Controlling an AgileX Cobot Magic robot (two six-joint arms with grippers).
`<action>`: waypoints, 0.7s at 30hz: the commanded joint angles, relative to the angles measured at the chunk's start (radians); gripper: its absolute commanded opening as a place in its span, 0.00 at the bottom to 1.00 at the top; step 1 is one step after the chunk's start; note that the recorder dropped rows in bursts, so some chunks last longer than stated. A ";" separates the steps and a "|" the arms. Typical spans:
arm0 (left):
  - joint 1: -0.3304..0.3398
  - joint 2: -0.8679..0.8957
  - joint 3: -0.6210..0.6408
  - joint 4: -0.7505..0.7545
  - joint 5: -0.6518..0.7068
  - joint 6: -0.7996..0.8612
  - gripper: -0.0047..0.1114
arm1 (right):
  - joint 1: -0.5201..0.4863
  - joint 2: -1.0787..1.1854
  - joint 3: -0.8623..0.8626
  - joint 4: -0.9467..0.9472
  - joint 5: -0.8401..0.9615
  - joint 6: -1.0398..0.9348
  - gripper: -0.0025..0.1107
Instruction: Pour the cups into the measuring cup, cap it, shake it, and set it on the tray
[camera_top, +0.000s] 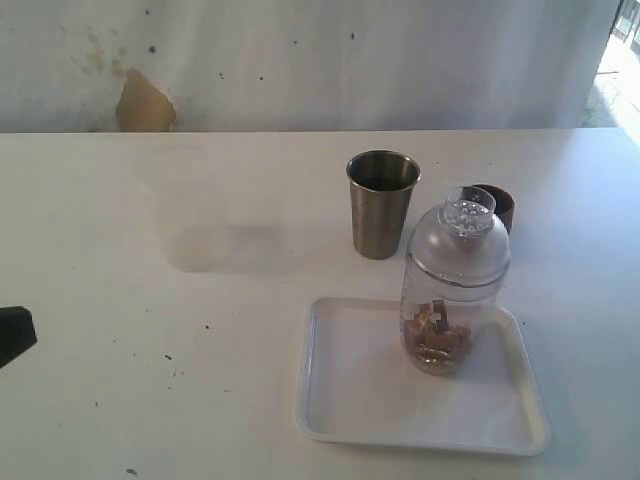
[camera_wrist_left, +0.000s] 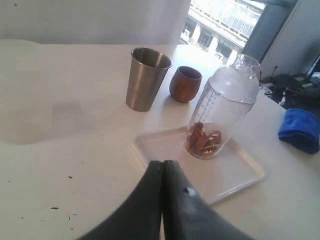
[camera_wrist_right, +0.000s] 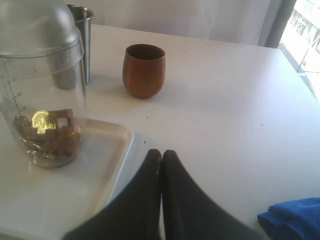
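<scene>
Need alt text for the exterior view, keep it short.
A capped measuring cup holding small brown pieces stands on a white tray on a white table. Beyond it stand a steel cup and a wooden cup.

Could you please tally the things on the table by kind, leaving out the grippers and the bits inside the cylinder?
Cups: 2, the steel tumbler and the wooden cup
Measuring cup: 1
Lid: 1, sitting on the measuring cup
Tray: 1
Blue cloth: 1
Total: 6
</scene>
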 joint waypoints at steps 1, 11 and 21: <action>-0.003 -0.006 0.008 -0.020 -0.021 -0.003 0.04 | -0.002 -0.005 0.005 0.000 -0.004 0.001 0.02; -0.003 -0.006 0.016 -0.020 -0.040 0.059 0.04 | -0.002 -0.005 0.005 0.000 -0.004 0.001 0.02; 0.138 -0.078 0.155 0.066 -0.229 0.076 0.04 | -0.002 -0.005 0.005 0.000 -0.004 0.001 0.02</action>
